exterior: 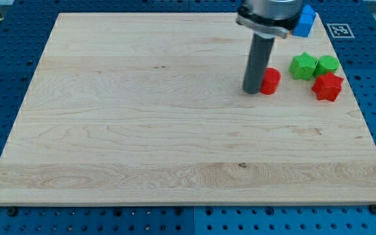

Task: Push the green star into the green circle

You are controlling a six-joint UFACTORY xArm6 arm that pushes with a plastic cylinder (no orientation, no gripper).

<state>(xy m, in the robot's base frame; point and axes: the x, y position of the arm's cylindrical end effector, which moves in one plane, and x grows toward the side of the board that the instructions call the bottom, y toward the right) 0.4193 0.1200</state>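
On the wooden board (142,130), toward the view's upper right, the blocks sit in a loose group. The green star (303,66) lies flat and touches the green circle (327,64) on its right; both are bright, plain green. A red star (327,87) sits just below them. The rod is bare, with no jaws, and holds nothing; the tip (251,91) rests against the left side of a red cylinder (270,81), left of the green star. A blue block (305,21) lies at the top edge

Wooden board (142,130) with red cylinder (271,80), green star (303,66), green circle (327,64), red star (327,86), blue block (305,21)
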